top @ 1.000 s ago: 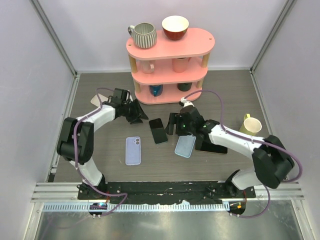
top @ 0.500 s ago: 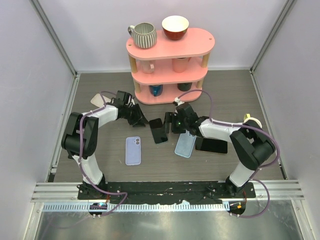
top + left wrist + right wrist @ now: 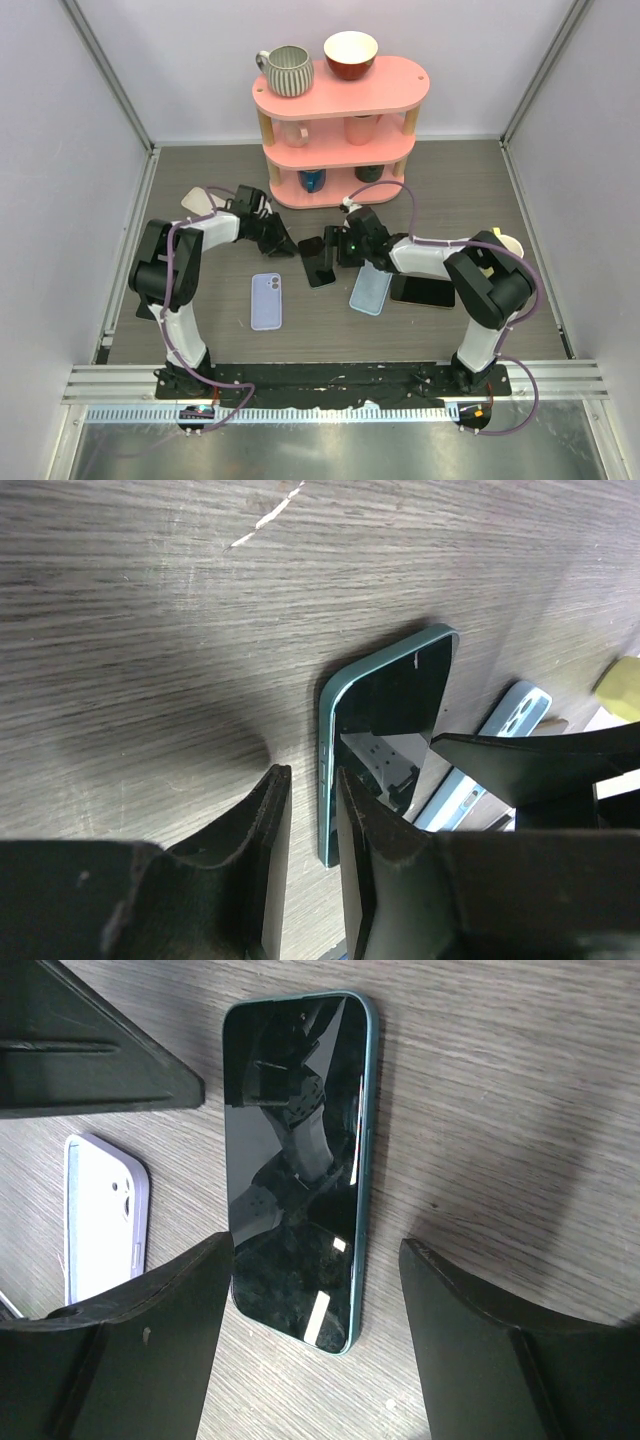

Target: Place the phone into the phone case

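A dark phone with a teal edge [image 3: 317,262] lies screen up at the table's middle. My right gripper [image 3: 333,246] is open just above its right edge, and in the right wrist view its fingers [image 3: 150,1350] stand either side of the phone [image 3: 295,1150]. My left gripper [image 3: 287,243] is almost shut and empty, its tips low at the phone's left edge [image 3: 325,780]. A lavender case [image 3: 266,301] lies to the phone's left and also shows in the right wrist view [image 3: 100,1215]. A light blue case [image 3: 370,291] lies to the phone's right.
A second black phone [image 3: 424,291] lies right of the blue case. A pink three-tier shelf [image 3: 395,95] with cups and a bowl stands behind. A yellow mug [image 3: 500,248] is at the right and a pale object [image 3: 194,200] at the left.
My right gripper has moved left, from over the blue case to the dark phone's right edge. My left gripper has edged down, toward the phone's left edge.
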Action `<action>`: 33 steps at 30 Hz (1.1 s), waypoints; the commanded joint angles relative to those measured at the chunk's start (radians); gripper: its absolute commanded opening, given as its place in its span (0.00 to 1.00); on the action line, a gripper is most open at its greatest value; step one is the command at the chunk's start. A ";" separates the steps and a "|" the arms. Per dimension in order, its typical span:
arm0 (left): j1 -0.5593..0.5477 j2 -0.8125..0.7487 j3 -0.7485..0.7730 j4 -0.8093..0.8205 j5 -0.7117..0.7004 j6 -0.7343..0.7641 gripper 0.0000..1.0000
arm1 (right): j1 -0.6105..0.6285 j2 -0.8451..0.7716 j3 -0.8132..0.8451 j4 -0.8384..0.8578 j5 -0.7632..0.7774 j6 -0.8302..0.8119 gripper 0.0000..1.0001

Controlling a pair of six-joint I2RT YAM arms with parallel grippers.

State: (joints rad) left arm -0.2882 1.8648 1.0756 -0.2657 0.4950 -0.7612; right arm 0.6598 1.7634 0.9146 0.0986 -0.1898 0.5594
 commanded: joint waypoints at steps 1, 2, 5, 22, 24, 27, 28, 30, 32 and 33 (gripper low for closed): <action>-0.014 0.028 -0.005 0.031 0.040 -0.016 0.27 | 0.011 0.018 0.017 0.056 0.003 0.022 0.73; -0.022 0.031 -0.005 0.033 0.050 -0.016 0.27 | 0.009 0.021 0.020 0.058 0.006 0.025 0.73; -0.032 0.037 -0.008 0.040 0.065 -0.016 0.25 | 0.011 0.039 0.038 0.052 0.030 0.039 0.73; 0.156 -0.240 0.049 -0.185 -0.132 -0.018 0.83 | 0.170 0.070 0.206 -0.217 0.466 -0.041 0.96; 0.156 -0.317 0.040 -0.285 -0.295 0.002 0.93 | 0.185 0.099 0.233 -0.241 0.478 -0.044 0.96; 0.156 -0.380 0.003 -0.389 -0.487 -0.004 0.92 | 0.199 0.132 0.273 -0.261 0.492 -0.047 0.96; 0.156 -0.388 -0.003 -0.423 -0.530 -0.019 0.90 | 0.202 0.136 0.288 -0.264 0.490 -0.050 0.97; 0.156 -0.412 -0.031 -0.492 -0.582 -0.020 0.86 | 0.212 0.146 0.297 -0.264 0.495 -0.058 0.97; 0.156 -0.435 -0.092 -0.503 -0.595 -0.027 0.82 | 0.216 0.165 0.320 -0.290 0.504 -0.058 0.97; 0.156 -0.463 -0.111 -0.504 -0.586 -0.020 0.81 | 0.219 0.172 0.329 -0.303 0.512 -0.061 0.97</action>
State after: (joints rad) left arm -0.1299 1.4509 1.0538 -0.6304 0.0349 -0.7830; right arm 0.8673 1.9125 1.1866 -0.1604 0.2687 0.5167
